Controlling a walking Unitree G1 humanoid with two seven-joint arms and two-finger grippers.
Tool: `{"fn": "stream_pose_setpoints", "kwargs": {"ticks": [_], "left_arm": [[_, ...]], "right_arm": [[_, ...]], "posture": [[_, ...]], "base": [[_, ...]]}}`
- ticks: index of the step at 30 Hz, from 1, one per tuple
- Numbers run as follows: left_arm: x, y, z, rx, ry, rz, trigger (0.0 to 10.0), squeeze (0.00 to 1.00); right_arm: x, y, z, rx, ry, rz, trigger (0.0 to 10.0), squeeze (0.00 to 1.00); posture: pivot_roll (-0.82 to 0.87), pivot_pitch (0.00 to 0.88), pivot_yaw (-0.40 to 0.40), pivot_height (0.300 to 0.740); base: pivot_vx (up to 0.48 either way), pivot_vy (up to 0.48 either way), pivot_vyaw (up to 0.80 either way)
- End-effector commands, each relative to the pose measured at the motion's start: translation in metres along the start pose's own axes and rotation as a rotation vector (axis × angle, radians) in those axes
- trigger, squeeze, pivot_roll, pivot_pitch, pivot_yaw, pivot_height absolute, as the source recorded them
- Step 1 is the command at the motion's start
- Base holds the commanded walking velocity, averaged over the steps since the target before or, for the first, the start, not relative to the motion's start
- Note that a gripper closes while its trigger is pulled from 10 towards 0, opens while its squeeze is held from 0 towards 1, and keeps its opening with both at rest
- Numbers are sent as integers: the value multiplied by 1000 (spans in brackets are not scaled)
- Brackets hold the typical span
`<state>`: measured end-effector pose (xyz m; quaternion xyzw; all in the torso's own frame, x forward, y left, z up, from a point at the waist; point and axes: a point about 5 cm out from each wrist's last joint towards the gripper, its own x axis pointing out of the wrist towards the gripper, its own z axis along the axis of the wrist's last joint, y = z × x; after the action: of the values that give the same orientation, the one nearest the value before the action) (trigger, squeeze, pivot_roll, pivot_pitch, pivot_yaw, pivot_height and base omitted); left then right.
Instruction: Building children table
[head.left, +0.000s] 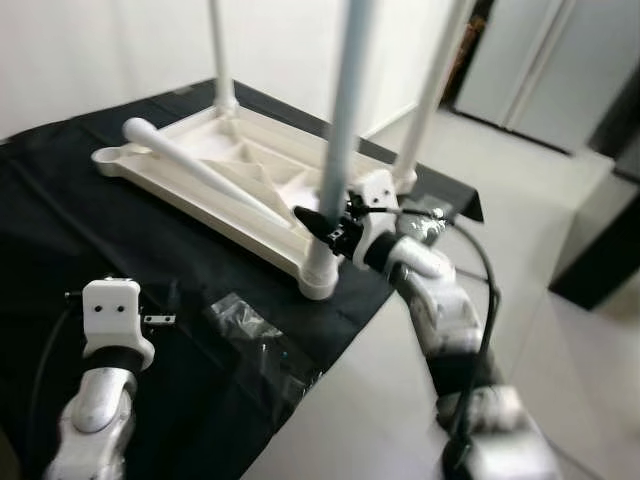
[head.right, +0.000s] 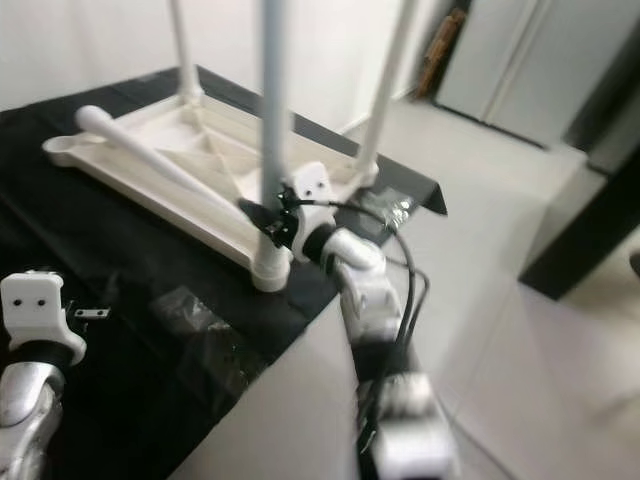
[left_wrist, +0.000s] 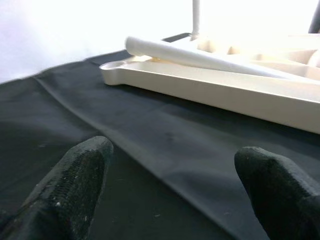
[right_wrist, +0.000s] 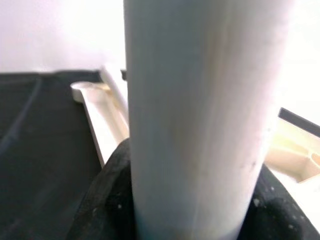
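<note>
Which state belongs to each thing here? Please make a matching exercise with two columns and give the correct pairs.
Things:
1. right pincer
2. left pincer
3. loose table leg
4. plastic bag

States:
a. lying across the upturned tabletop
b. open above the black cloth
c. lying flat on the cloth
d. shut on an upright table leg

Pairs: 1-d, 2-b, 3-a, 4-c

bright daylight, blown-out walls, soft blur.
</note>
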<state>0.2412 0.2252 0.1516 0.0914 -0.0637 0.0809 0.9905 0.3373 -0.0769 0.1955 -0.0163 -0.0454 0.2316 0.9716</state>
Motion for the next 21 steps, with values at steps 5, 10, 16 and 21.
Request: {"fn": "stream_pose_setpoints", "kwargs": {"ticks": [5, 10, 16, 21], "left_arm": [[2, -1, -3, 9, 8, -20, 10000, 0], [2, -1, -3, 9, 5, -9, 10000, 0], [2, -2, -2, 6, 2, -6, 10000, 0], [2, -4, -1, 3, -1, -8, 10000, 0]], "right_arm": [[0, 11, -22, 10, 76, -74, 0, 0], [2, 24, -24, 29, 90, -17, 0, 0], [7, 34, -6, 45, 4, 214, 10000, 1000], [13, 31, 22, 17, -77, 562, 10000, 1000]], "posture": [[-36, 83, -122, 740], [-36, 82, -125, 740], [-36, 86, -127, 740], [-26, 86, -131, 740]], "base": [[0, 0, 0], [0, 0, 0], [0, 0, 0], [0, 0, 0]]}}
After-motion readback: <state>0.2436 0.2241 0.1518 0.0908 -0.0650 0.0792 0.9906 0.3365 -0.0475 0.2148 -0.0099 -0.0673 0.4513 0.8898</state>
